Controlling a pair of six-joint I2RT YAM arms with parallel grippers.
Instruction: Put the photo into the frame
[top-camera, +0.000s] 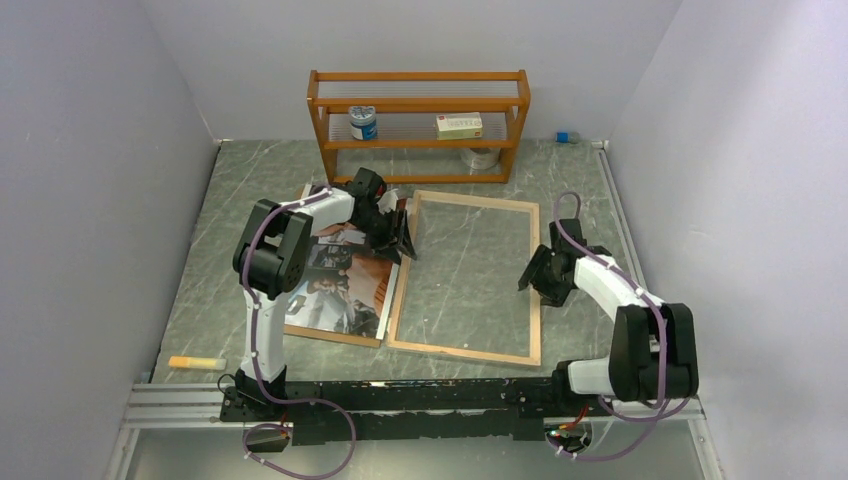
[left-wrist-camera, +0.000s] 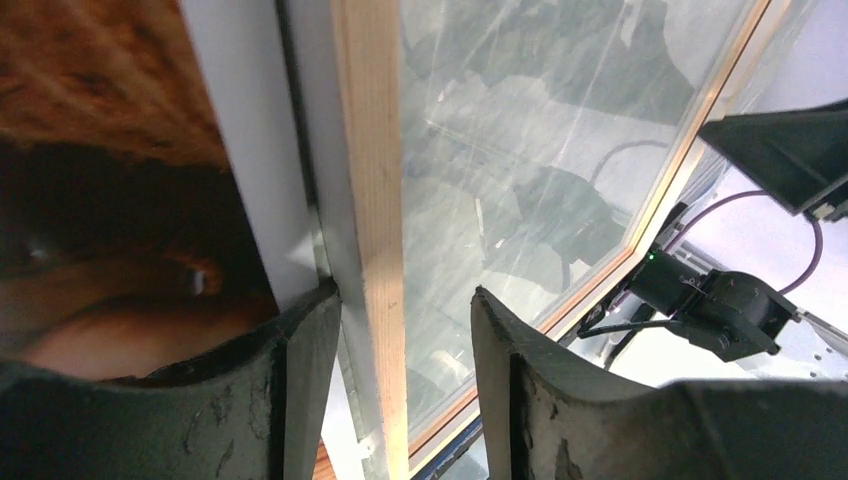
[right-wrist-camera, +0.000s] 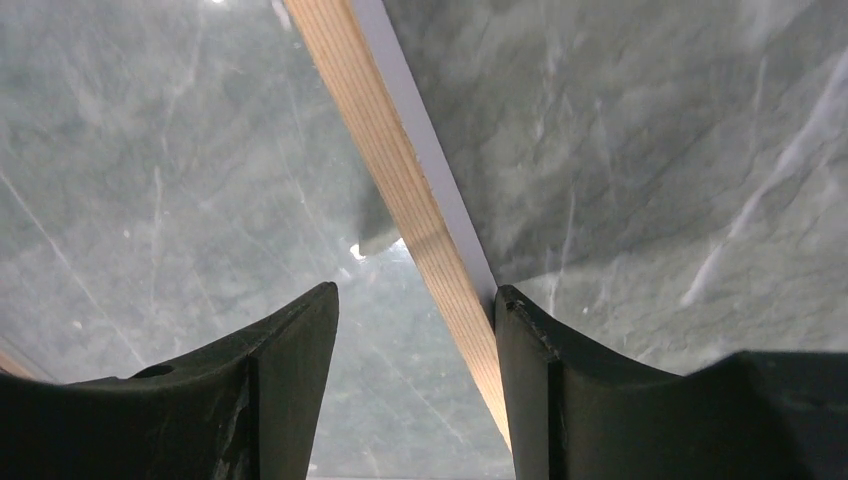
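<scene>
Top external view, near to far. Nearest the robot, an orange marker (top-camera: 197, 362) lies by the left edge of the grey marbled worktop (top-camera: 580, 190). The frame (top-camera: 462, 352) lies flat at mid-worktop with its wood-coloured rim uppermost and its long sides running away from the arms. The worktop shows through its clear pane. Just beside its left rim lies the photo (top-camera: 345, 285), on a brown board (top-camera: 330, 335) whose edge shows at the near side. The right end effector (top-camera: 535, 272) is at about the middle of the right long rim. The left end effector (top-camera: 403, 238) is at the left long rim, near its middle. At the far wall stands an orange shelf rack (top-camera: 420, 125) carrying a blue-labelled tin (top-camera: 363, 122) and a small box (top-camera: 459, 125).

Left wrist view. The left end effector (left-wrist-camera: 405, 300) is partly open, astride the left rim of the frame (left-wrist-camera: 375, 200). One finger (left-wrist-camera: 300, 390) sits on the photo side, close against the rim's outer edge. The other (left-wrist-camera: 520, 400) is over the pane, apart from the rim. Nothing is clamped.

Right wrist view. The right end effector (right-wrist-camera: 415, 295) is likewise partly open, astride the right rim of the frame (right-wrist-camera: 400, 170). The outer finger (right-wrist-camera: 560, 400) touches the white outer edge, and the inner finger (right-wrist-camera: 270, 390) is over the pane, clear of the wood. It holds nothing.
</scene>
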